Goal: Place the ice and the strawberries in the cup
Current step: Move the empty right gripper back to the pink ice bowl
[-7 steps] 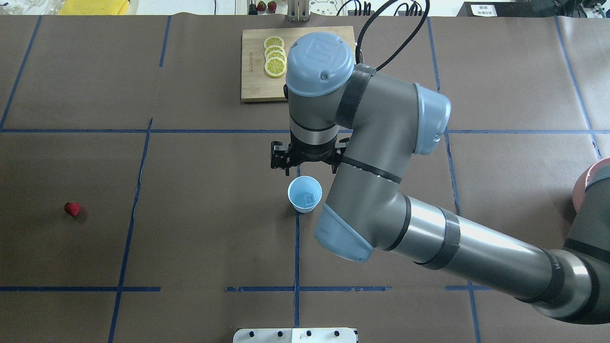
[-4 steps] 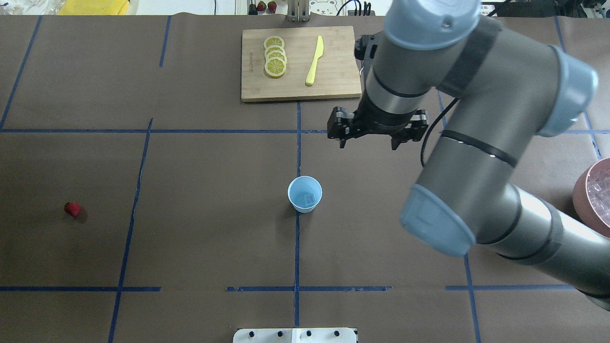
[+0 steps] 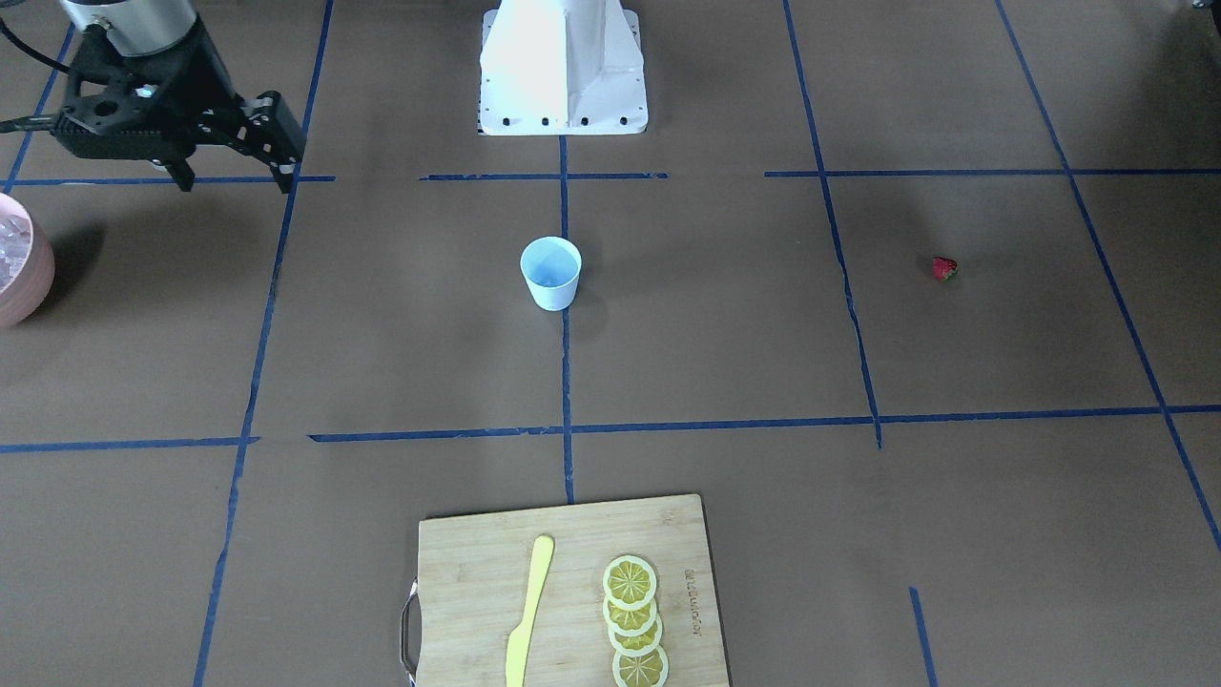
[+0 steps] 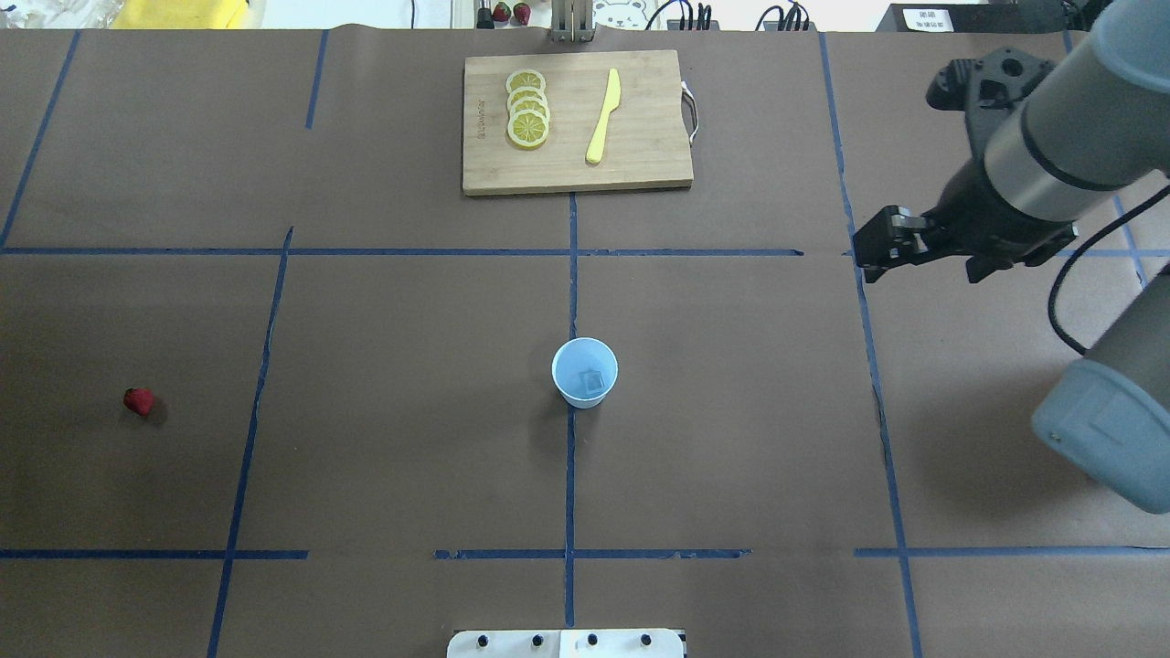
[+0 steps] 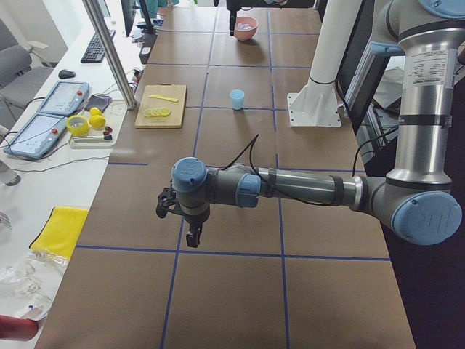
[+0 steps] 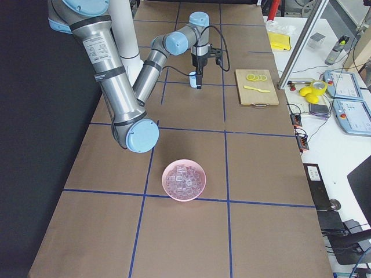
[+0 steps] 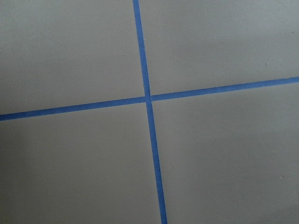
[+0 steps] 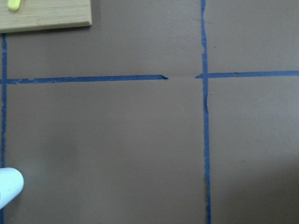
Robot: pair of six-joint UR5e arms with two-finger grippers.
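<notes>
**Right gripper (image 3: 232,179) empty, up near the ice bowl**

Jaws spread, nothing held. It hangs near the pink ice bowl (image 3: 38,281), probably for another cube. Cup (image 4: 585,373) at centre within both arms' reach, one ice cube (image 4: 595,381) inside. Strawberry (image 4: 139,400) far left, well apart. Left gripper (image 5: 182,222): can't tell.

Wooden board (image 4: 640,155) (matt table (image 4: 411,366))

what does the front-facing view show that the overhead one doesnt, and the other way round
Only the front-facing view shows the pink bowl of ice cubes, at its left edge. Only the overhead view clearly shows an ice cube inside the cup, and two more strawberries beyond the table's far edge. Both show the cup, the strawberry on the table, the cutting board with lemon slices and a yellow knife, and the open right gripper.
</notes>
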